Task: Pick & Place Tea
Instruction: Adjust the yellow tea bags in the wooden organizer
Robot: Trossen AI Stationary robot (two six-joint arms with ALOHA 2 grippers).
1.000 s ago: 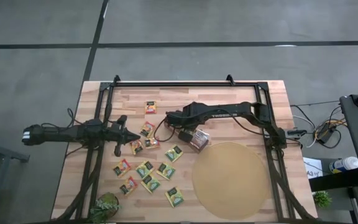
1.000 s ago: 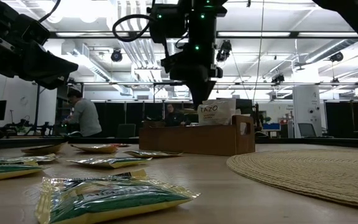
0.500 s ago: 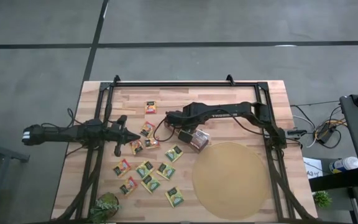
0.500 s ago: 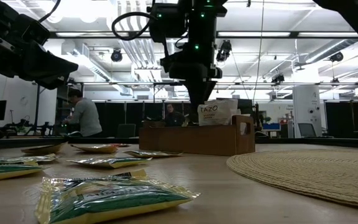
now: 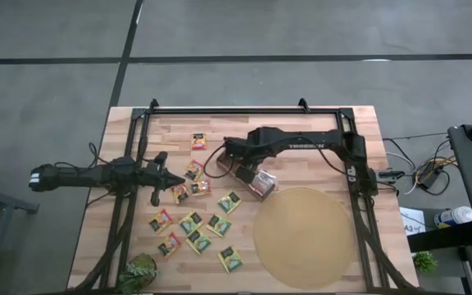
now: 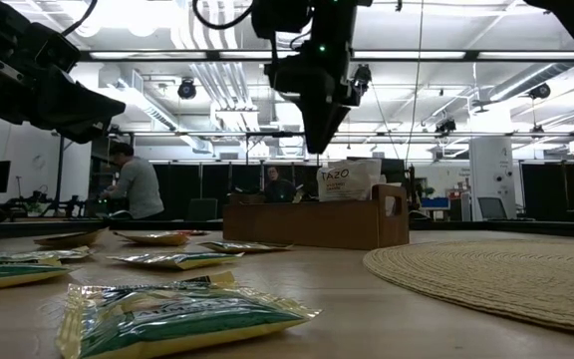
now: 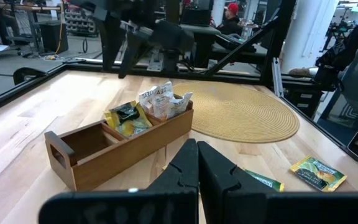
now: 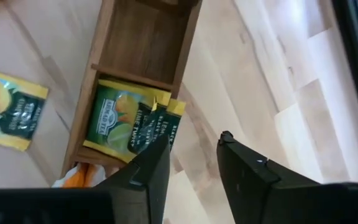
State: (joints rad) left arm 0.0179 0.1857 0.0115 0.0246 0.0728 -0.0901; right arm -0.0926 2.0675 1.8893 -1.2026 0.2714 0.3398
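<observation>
Green-yellow tea sachets [image 5: 188, 225] lie loose on the near part of the table [image 5: 301, 123], still unpicked. Beyond them the left gripper [image 5: 169, 181] waits, pinched shut on nothing. Farther on, the right gripper [image 8: 191, 163] hangs above the wooden box [image 7: 114, 146], fingers parted and empty. Two green sachets [image 8: 120, 121] sit in the middle compartment (one edge rides up the wall), white-orange ones at one end. Brushing that raised edge could drag it out.
</observation>
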